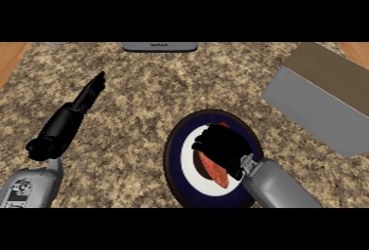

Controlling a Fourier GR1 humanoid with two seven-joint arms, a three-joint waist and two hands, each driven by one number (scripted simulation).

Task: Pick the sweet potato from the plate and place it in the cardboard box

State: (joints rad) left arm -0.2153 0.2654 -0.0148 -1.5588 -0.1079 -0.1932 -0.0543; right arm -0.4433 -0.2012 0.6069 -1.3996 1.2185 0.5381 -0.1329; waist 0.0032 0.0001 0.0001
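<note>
A speckled brown counter [144,97] is seen from steeply above. A dark blue plate [175,168] with a white centre lies near the lower middle, and the reddish sweet potato [213,172] is still lying on it. The right hand [225,146] is lowered over the sweet potato, covering its upper part; whether its fingers are closed round it cannot be told. This position is judged to suit a grasp from above. The cardboard box [324,102], shown with grey side and brown top, stands well apart at the upper right. The left hand [90,95] is rested at the left, fingers straight, holding nothing.
</note>
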